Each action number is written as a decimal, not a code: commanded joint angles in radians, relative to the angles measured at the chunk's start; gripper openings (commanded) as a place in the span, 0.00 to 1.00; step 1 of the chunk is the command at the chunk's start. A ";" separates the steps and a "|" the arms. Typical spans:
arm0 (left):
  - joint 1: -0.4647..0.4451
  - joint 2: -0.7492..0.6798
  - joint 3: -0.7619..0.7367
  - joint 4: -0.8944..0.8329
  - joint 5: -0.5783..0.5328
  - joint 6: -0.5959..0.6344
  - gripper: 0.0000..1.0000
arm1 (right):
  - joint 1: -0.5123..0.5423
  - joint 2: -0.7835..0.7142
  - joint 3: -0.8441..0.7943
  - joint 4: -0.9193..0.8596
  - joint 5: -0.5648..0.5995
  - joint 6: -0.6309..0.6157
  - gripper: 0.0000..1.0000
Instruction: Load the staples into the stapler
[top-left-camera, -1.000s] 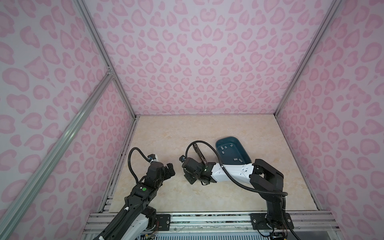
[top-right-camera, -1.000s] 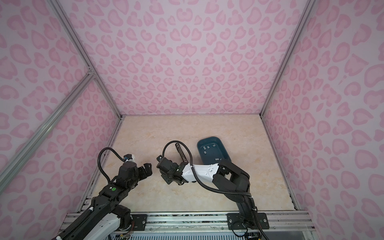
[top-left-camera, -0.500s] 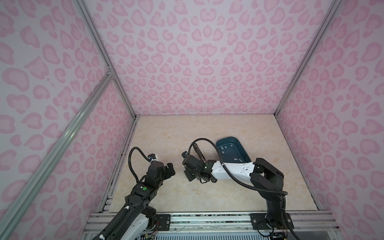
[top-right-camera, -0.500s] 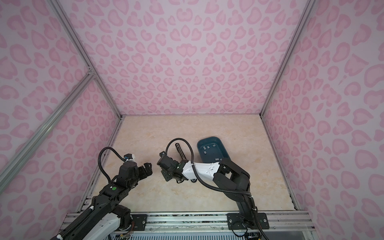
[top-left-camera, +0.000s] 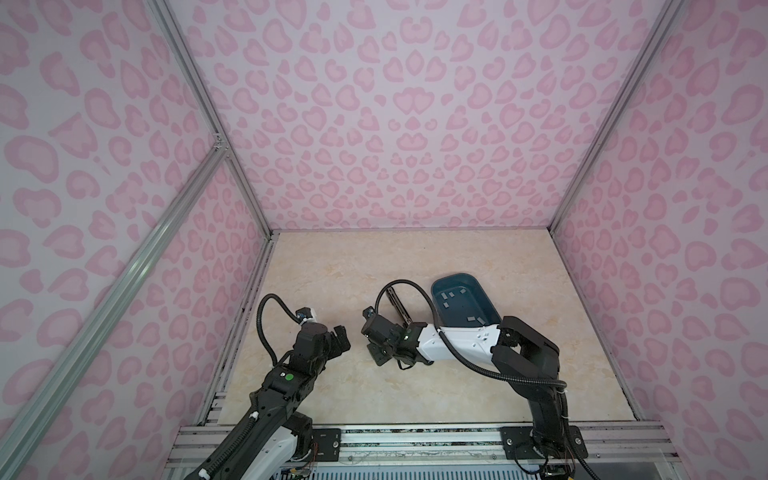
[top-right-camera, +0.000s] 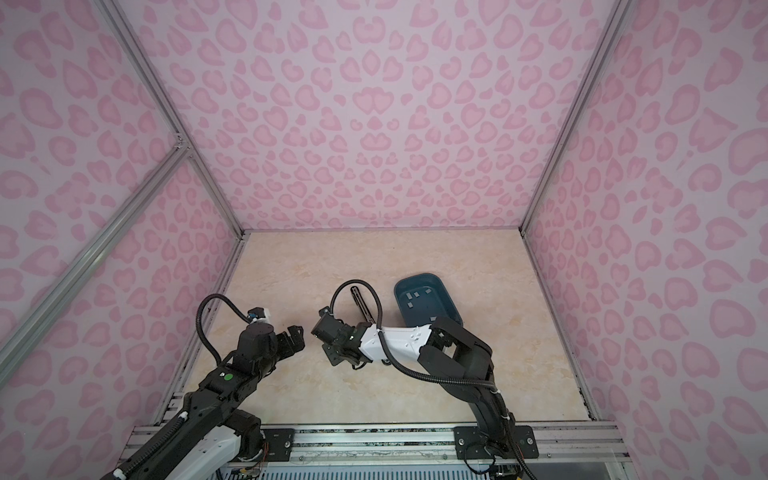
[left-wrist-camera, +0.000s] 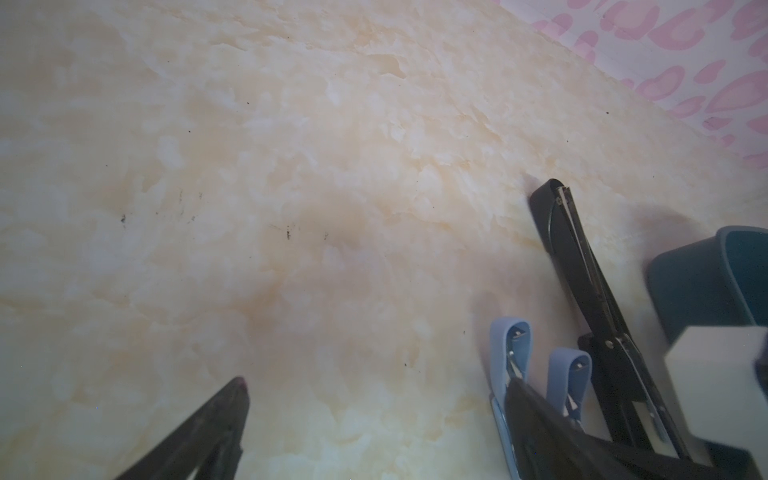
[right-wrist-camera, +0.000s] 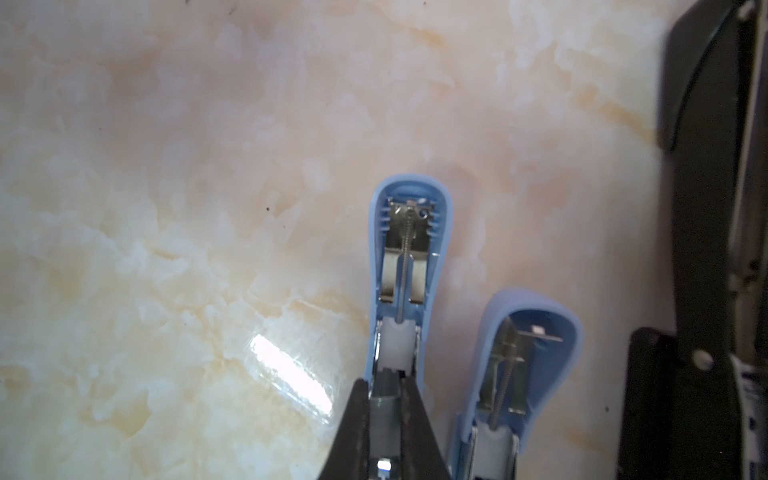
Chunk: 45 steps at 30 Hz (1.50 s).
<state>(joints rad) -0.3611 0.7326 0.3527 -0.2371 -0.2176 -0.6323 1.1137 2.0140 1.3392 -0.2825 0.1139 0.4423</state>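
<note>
My right gripper (right-wrist-camera: 384, 386), closed on grey staples (right-wrist-camera: 384, 419), sits over an open light-blue stapler (right-wrist-camera: 409, 249); my left gripper (left-wrist-camera: 376, 381), jaws wide and empty, hovers to its left.

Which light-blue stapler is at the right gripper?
The light-blue stapler farther from the black stapler; the right gripper holds a staple strip over its magazine. The second light-blue stapler lies between.

we read the table top (right-wrist-camera: 166, 208) as glossy, smooth, marble-look, with glare. small stapler (right-wrist-camera: 409, 249) and second small stapler (right-wrist-camera: 528, 357): smooth light-blue plastic shells, shiny bare metal inside. black stapler (left-wrist-camera: 582, 270): glossy black, metal rail. tray (top-left-camera: 478, 299): smooth teal plastic. staples (top-left-camera: 451, 296): flat grey metal. walls (top-left-camera: 374, 124) matt print, frame (top-left-camera: 199, 104) dull metal.
</note>
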 joint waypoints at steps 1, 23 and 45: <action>-0.001 -0.001 0.014 0.021 -0.010 -0.001 0.97 | 0.001 0.013 0.005 -0.005 0.020 0.003 0.08; 0.001 0.000 0.014 0.021 -0.010 -0.001 0.97 | 0.015 -0.013 -0.001 -0.003 0.057 -0.018 0.08; 0.000 -0.002 0.011 0.022 -0.009 -0.001 0.97 | 0.018 0.020 0.029 -0.033 0.093 -0.031 0.08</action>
<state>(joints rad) -0.3611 0.7326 0.3527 -0.2371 -0.2173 -0.6323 1.1294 2.0254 1.3628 -0.2924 0.1772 0.4221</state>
